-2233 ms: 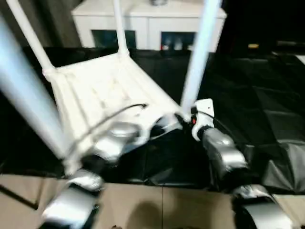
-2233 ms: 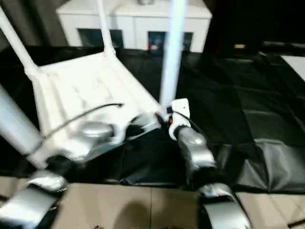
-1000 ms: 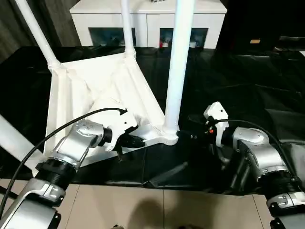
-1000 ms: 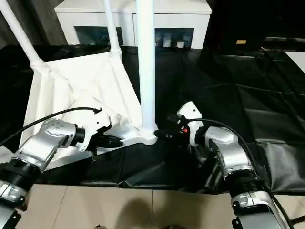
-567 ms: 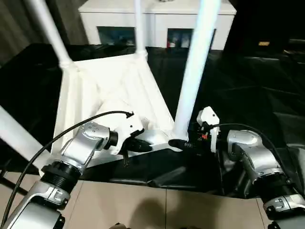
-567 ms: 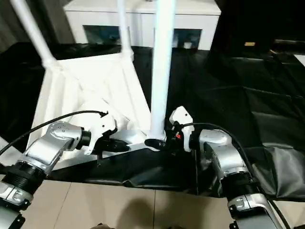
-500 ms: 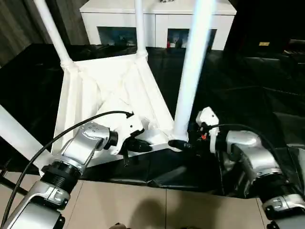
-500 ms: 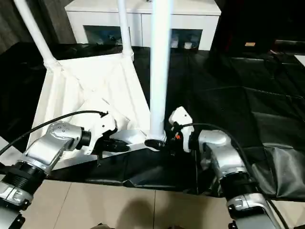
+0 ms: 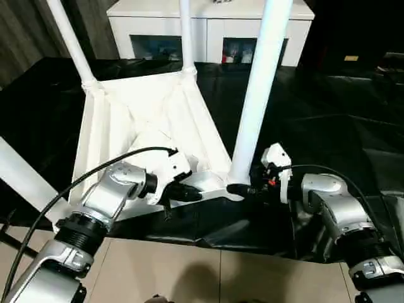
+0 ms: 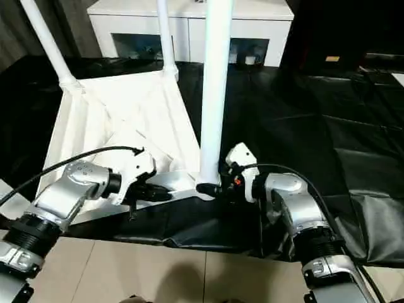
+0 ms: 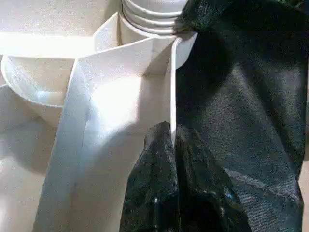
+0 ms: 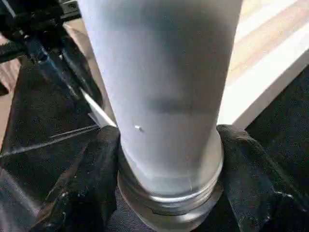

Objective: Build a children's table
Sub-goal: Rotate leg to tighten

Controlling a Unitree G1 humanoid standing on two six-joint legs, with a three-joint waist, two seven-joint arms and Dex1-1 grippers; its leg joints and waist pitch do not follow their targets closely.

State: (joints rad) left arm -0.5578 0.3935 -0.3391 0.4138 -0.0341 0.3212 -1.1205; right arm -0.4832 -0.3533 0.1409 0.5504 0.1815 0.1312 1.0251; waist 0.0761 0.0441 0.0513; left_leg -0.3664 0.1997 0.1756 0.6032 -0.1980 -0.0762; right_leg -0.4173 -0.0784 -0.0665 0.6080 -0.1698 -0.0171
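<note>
Both head views look forward and down from above the silver forearms, a small sideways shift apart, sharing the upturned white ribbed plastic tabletop (image 9: 145, 120) at centre left. The left wrist view sits very close against its rim; the right wrist view looks closely at the white tapered tube leg (image 12: 164, 92).

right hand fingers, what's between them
The base of the near leg, where it enters its corner socket. One finger sits on each side of it, as the right wrist view shows.
</note>
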